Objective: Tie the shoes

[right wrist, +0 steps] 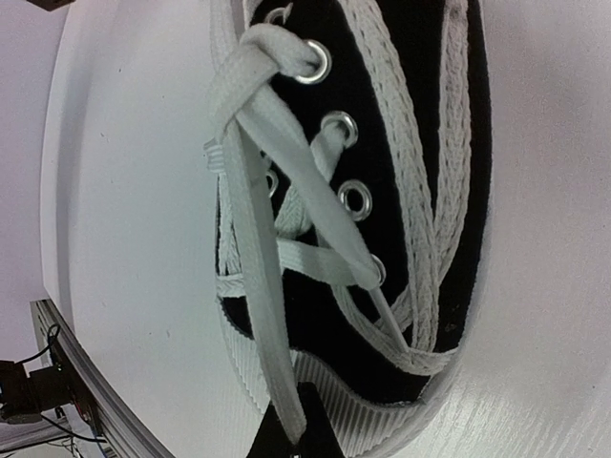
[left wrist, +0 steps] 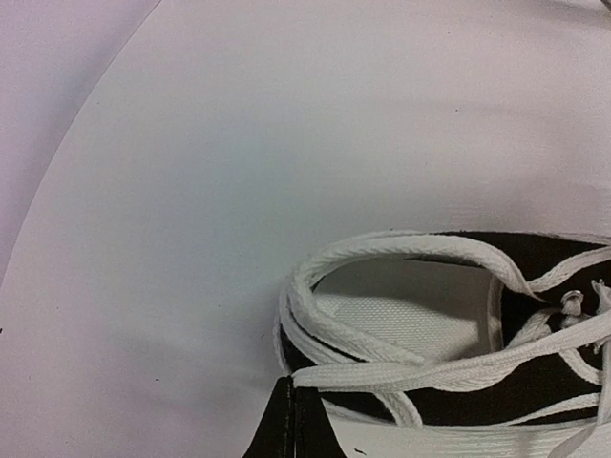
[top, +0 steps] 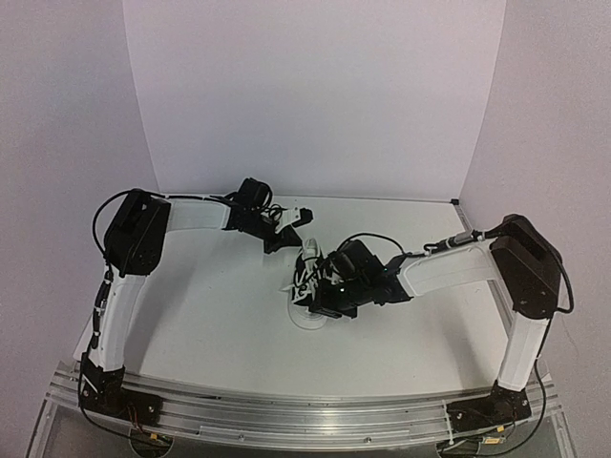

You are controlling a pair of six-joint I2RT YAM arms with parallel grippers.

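The black sneaker [top: 307, 317] sits on the desk [top: 210, 324] about midway between left and right, with its white toe toward the near edge. It is partly hidden under the right arm in the top view.

The left fingers [left wrist: 284, 429] are pressed together on a flat lace strand [left wrist: 449, 365], which runs taut from their tips across the shoe's opening. The right fingers [right wrist: 320, 441] are likewise pinched on a second lace strand [right wrist: 260, 258], which leads fairly straight down to them from the top eyelet [right wrist: 313, 65]. Neither pair shows any gap.

With both ends held, the step in hand looks like drawing the laces out and crossing them for the first knot. To do it well:

- Tension the two strands evenly. Nothing anchors the sneaker, and it is probably light, so a harder pull on one side would likely drag or tip it.
- Pull low and outward rather than up, so the sole stays flat on the desk.
- Hold the pinches firm. A flat lace could slide out edgewise if it twists in the grip.
- Watch the loose loop [left wrist: 401, 245] lying around the collar. It could snag in the crossing and make a false tangle.
- Cross the strands over the tongue, close to the top eyelets, so the knot seats tight.
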